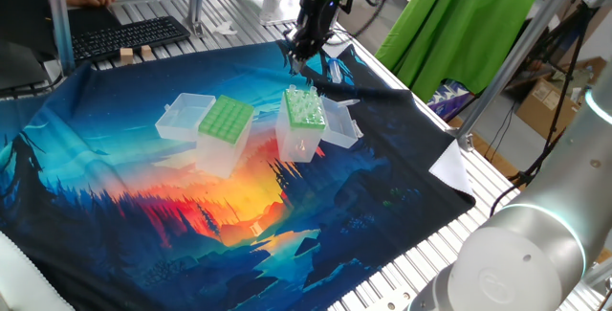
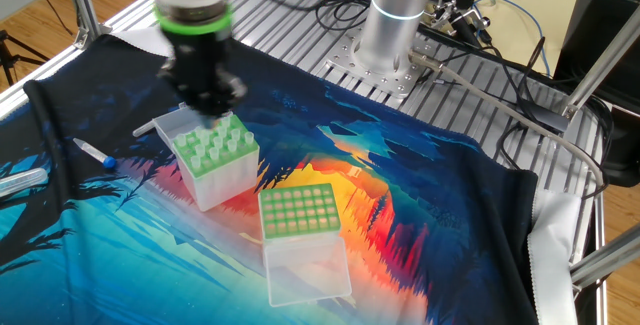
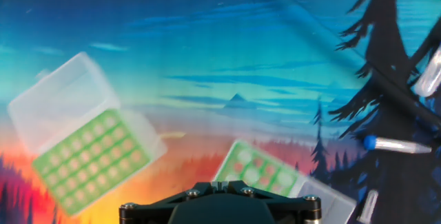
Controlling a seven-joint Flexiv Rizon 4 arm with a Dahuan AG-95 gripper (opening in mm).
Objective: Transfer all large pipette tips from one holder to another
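The gripper (image 1: 298,51) hangs above the cloth with its fingers pointing straight down and its jaws brought together; whether anything is pinched between them cannot be told, since the fingertips are blurred in both fixed views and out of sight in the hand view. The hand is poised over the far side of one holder (image 1: 304,120), the clear box with a light-green top plate of wide holes, and does not visibly touch it. This box stands upright on the printed cloth (image 1: 143,206) with its clear lid (image 1: 340,124) folded open flat beside it. The large pipette tips (image 2: 214,141) sit upright in the wide holes, long axes vertical, wide ends uppermost and standing a little proud of the plate. Another (image 1: 227,124), the box with the finely holed green plate, stands just beside the first, apart from it, with its lid (image 1: 184,116) likewise laid open. A small blue-capped tube (image 2: 95,154) lies on its side on the cloth near the first box.
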